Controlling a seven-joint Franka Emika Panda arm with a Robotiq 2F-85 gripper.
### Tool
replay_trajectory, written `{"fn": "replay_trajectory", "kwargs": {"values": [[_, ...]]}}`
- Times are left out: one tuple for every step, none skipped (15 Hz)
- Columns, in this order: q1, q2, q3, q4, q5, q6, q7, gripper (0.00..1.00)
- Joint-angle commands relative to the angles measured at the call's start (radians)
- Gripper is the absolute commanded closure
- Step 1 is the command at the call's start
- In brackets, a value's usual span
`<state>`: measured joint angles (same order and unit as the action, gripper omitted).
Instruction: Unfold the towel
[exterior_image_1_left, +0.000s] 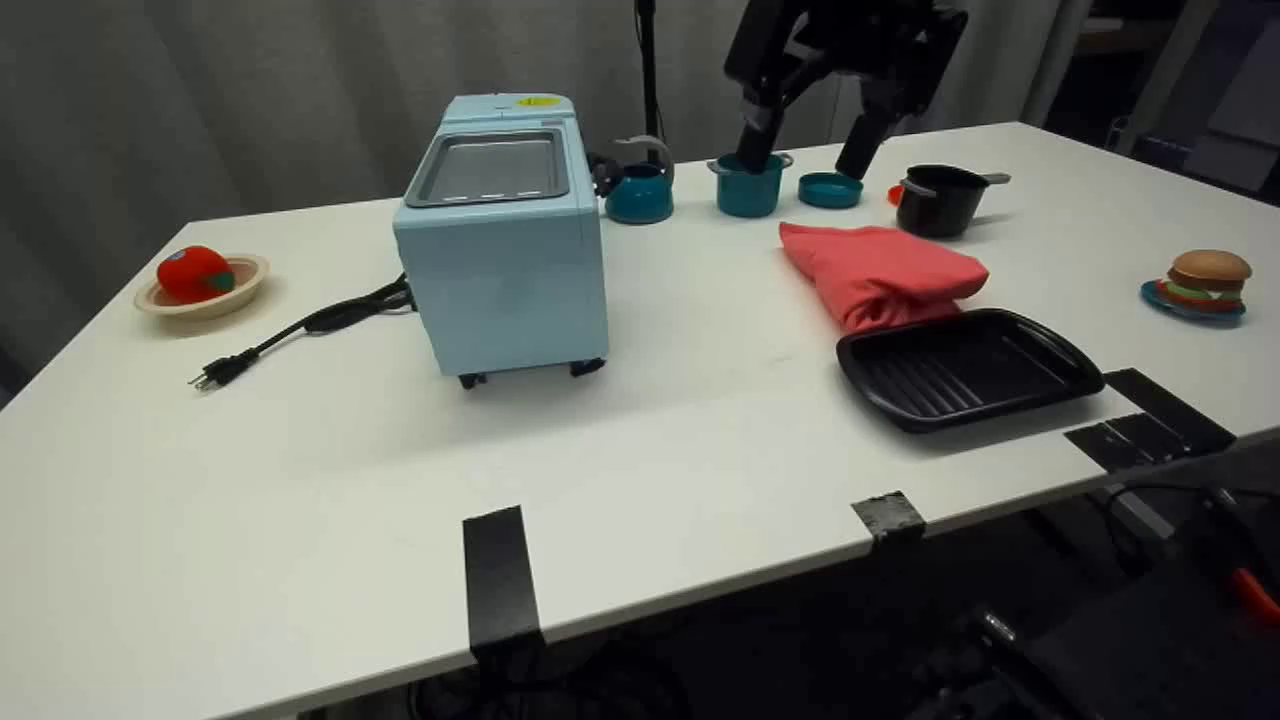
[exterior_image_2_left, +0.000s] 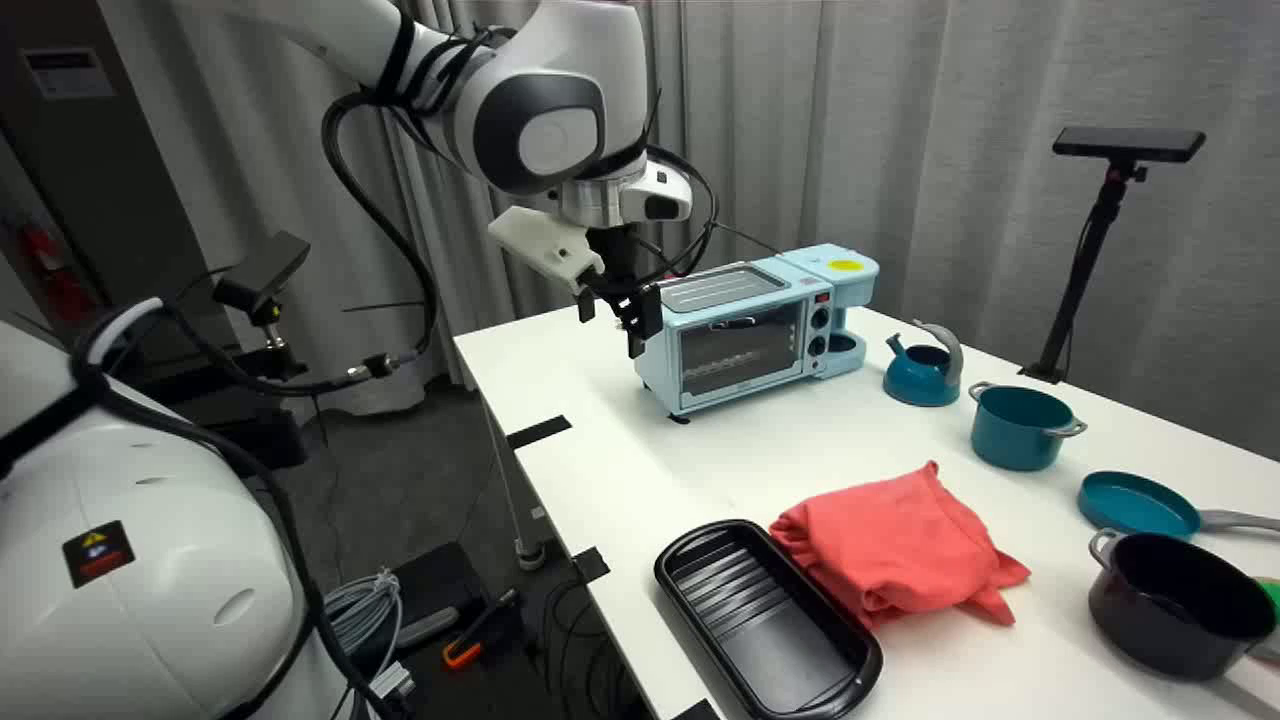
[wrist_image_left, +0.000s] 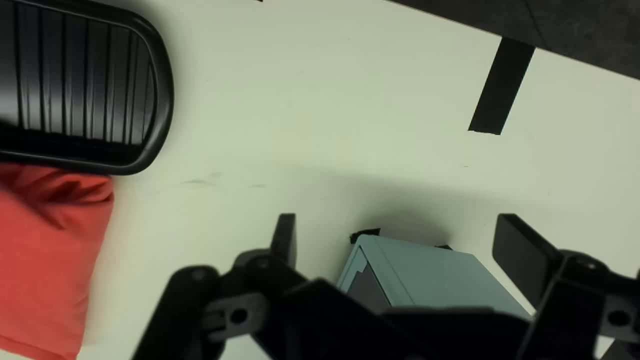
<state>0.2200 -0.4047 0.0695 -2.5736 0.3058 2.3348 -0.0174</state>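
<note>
Unfolding the towel (exterior_image_2_left: 895, 545) just beside the black tray (exterior_image_2_left: 770, 625): grasp not yet made.
Jaws apart, the gripper (wrist_image_left: 400, 245) should pinch only one layer, then peel away from the tray.

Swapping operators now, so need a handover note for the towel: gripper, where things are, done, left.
Gripper: open, holding nothing, raised near the blue toaster oven, off to the side of the towel.
Towel: on the white table, folded and rumpled, right beside the black tray; whether they touch is unclear.
Done: no unfolding visible.
Left: the whole unfold. Likely next: come over the towel, pinch a loose edge and draw it open, probably away from the tray.
</note>
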Motion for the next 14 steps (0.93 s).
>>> {"fn": "replay_trajectory", "kwargs": {"values": [[-0.009, 0.0, 0.008, 0.002, 0.004, -0.004, -0.002, 0.0], [-0.009, 0.0, 0.008, 0.002, 0.004, -0.004, -0.002, 0.0], [-0.009, 0.0, 0.008, 0.002, 0.004, -0.004, -0.002, 0.0], [-0.009, 0.0, 0.008, 0.002, 0.004, -0.004, -0.002, 0.0], [-0.009, 0.0, 0.008, 0.002, 0.004, -0.004, -0.002, 0.0], [-0.009, 0.0, 0.008, 0.002, 0.004, -0.004, -0.002, 0.0], [-0.009, 0.0, 0.008, 0.002, 0.004, -0.004, -0.002, 0.0], [-0.009, 0.0, 0.008, 0.002, 0.004, -0.004, -0.002, 0.0], [-0.009, 0.0, 0.008, 0.002, 0.004, -0.004, -0.002, 0.0], [-0.012, 0.019, 0.002, 0.018, -0.002, -0.004, -0.016, 0.0], [-0.018, 0.041, -0.006, 0.04, -0.008, -0.021, -0.026, 0.0], [-0.026, 0.064, -0.015, 0.062, -0.016, -0.036, -0.036, 0.0], [-0.037, 0.085, -0.023, 0.083, -0.031, -0.044, -0.045, 0.0], [-0.048, 0.108, -0.031, 0.106, -0.044, -0.048, -0.059, 0.0]]}}
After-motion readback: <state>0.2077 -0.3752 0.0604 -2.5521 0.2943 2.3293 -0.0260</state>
